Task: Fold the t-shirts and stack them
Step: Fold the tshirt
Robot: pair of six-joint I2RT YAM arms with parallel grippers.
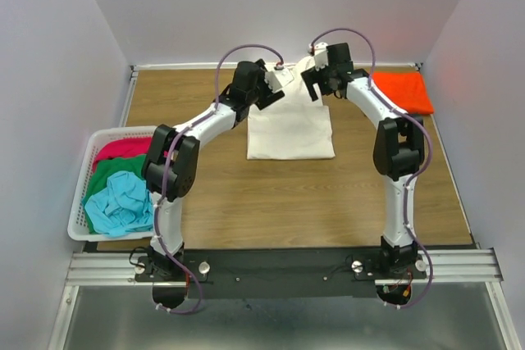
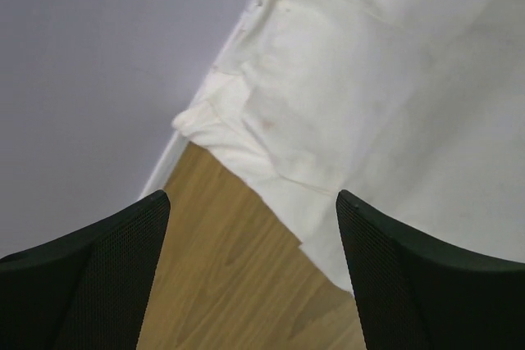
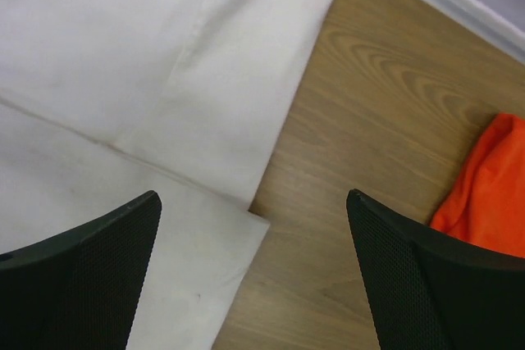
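Note:
The cream-white t-shirt (image 1: 291,129) lies partly folded in the middle of the table, its far end near the back wall. My left gripper (image 1: 277,79) hovers open over its far left corner; the left wrist view shows the cloth's crumpled edge (image 2: 271,137) against the wall, between my open fingers (image 2: 98,268). My right gripper (image 1: 316,79) hovers open over the far right corner; the right wrist view shows the layered edge (image 3: 205,145) and bare wood between the fingers (image 3: 426,276). A folded orange t-shirt (image 1: 402,90) lies at the back right and also shows in the right wrist view (image 3: 488,186).
A white lattice basket (image 1: 79,202) at the left edge holds a crimson shirt (image 1: 123,151), a green shirt (image 1: 115,171) and a light blue shirt (image 1: 121,206). The back wall (image 1: 271,6) stands close behind both grippers. Bare wood table (image 1: 312,202) lies in front of the shirt.

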